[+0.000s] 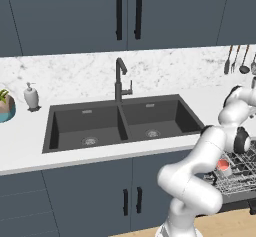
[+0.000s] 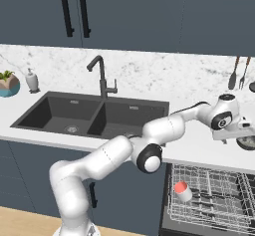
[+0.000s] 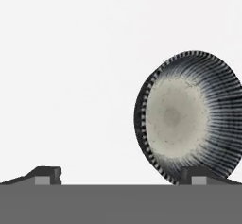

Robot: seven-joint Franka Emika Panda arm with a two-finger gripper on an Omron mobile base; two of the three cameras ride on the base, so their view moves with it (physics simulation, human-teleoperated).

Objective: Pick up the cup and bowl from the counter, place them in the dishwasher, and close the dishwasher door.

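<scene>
Dark slate-blue wall cabinets (image 1: 65, 16) ran across the top of the room, two of their doors carrying long vertical black handles (image 1: 128, 11). Below them a white marble-look backsplash (image 1: 165, 71) with faint grey veins stood behind a dark double sink (image 1: 120, 123) and its tall black tap (image 1: 120, 78). Utensils (image 1: 237, 59) hung at the far right of the backsplash. Matching base cabinets (image 1: 90, 196) stood beneath, on a pale wood floor (image 2: 20, 222). A soap dispenser (image 1: 31, 97) and a potted plant (image 1: 5, 106) sat far left.

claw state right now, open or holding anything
claw: open, holding nothing; the bowl lies just ahead, beside one fingertip.
</scene>
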